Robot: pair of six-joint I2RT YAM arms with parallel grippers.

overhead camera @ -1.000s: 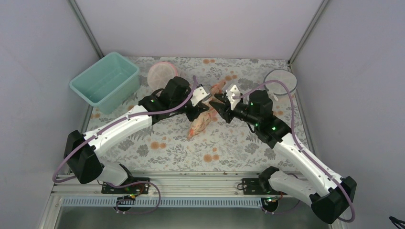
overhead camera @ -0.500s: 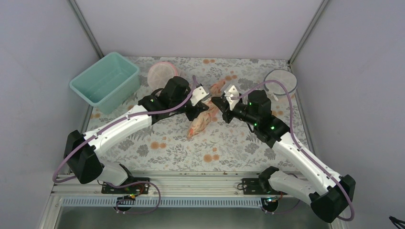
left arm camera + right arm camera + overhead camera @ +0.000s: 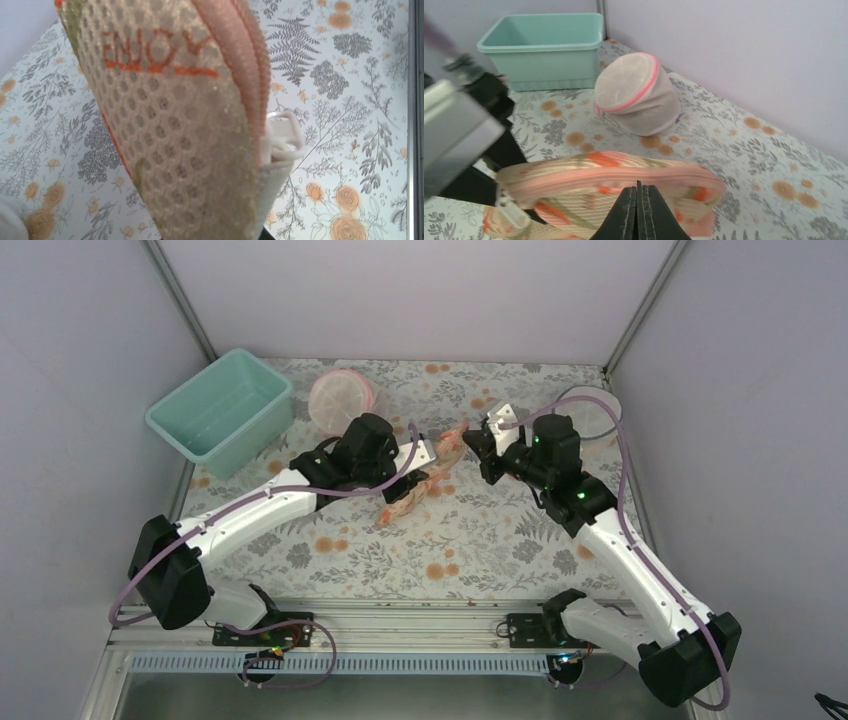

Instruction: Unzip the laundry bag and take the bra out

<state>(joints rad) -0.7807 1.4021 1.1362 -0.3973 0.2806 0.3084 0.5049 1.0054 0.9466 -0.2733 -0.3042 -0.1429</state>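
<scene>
Top external view: laundry bag (image 3: 405, 500) is held off the floral desk (image 3: 450, 560), well to the right of the teal tub (image 3: 220, 410), slanting between both arms. Left hand (image 3: 428, 462) pinches the bag at mid-length. Left wrist view is filled by the mesh and pink zip edge, with the white zip pull (image 3: 283, 136) at one end. Right hand (image 3: 639, 192) has its fingers pressed together against the zip edge; cannot tell whether fabric is caught. Pink-rimmed mesh pod (image 3: 340, 395) sits just right of the tub.
</scene>
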